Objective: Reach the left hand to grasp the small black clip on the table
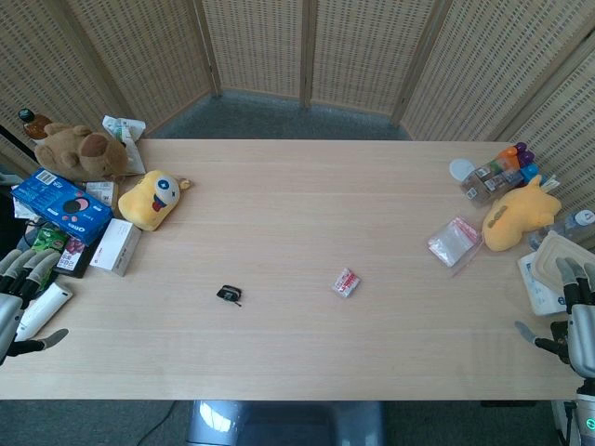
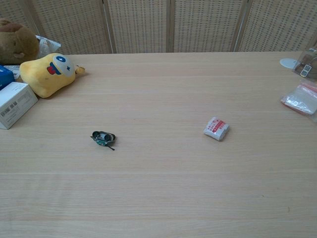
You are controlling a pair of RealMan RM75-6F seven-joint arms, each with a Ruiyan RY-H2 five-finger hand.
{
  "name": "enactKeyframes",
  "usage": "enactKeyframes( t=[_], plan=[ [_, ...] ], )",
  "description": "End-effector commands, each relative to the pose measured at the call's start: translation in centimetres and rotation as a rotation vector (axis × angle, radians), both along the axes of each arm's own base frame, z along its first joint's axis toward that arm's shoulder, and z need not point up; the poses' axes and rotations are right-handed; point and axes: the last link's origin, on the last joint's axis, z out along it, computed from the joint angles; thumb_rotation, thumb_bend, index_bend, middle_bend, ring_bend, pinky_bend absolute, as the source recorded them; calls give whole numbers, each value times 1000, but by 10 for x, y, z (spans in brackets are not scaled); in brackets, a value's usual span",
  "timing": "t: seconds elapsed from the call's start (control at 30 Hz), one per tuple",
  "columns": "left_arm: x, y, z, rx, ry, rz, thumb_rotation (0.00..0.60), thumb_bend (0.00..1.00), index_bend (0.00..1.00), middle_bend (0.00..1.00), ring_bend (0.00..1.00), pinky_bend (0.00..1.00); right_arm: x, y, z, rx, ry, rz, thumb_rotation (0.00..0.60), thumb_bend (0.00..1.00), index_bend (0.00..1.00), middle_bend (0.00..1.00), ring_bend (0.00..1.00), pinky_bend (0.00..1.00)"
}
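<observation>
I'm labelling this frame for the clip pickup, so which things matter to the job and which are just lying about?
For the job:
small black clip
left hand, open, at the table's left edge

Lying about:
red-and-white packet
yellow plush toy
brown teddy bear
blue box
white box
plastic bag
right hand

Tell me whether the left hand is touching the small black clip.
Apart. The head view shows the left hand at the table's left edge, with a wide stretch of bare wood between it and the black clip.

Yellow plush toy (image 1: 153, 199), brown teddy bear (image 1: 79, 151), blue box (image 1: 61, 206), white box (image 2: 15, 104), small red-and-white packet (image 2: 216, 129), clear zip bag (image 1: 455, 242)
</observation>
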Motion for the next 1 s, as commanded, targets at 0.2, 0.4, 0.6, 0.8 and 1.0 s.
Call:
enactKeyframes(
  t=[0.2,0.4,0.6,0.8,1.0],
  plan=[
    [-5,3,-7,-29,34,6,600,86,17,0,0,0,1,0,0,-1,-21,-3,480,0,0,0,0,0],
    [-7,23,-33,-145,119,-21,600,80,20,0,0,0,3,-1,3,-6,-46,3,483,0,0,0,0,0],
    [10,68,-68,-263,245,-112,600,81,45,0,0,0,4,-1,6,-12,-68,10,485,0,0,0,0,0],
    [39,102,-115,-319,299,-194,600,79,68,0,0,0,6,0,8,-11,-87,11,486,0,0,0,0,0],
    [59,122,-154,-357,372,-210,600,80,73,0,0,0,5,0,11,-11,-104,5,488,0,0,0,0,0]
  ],
)
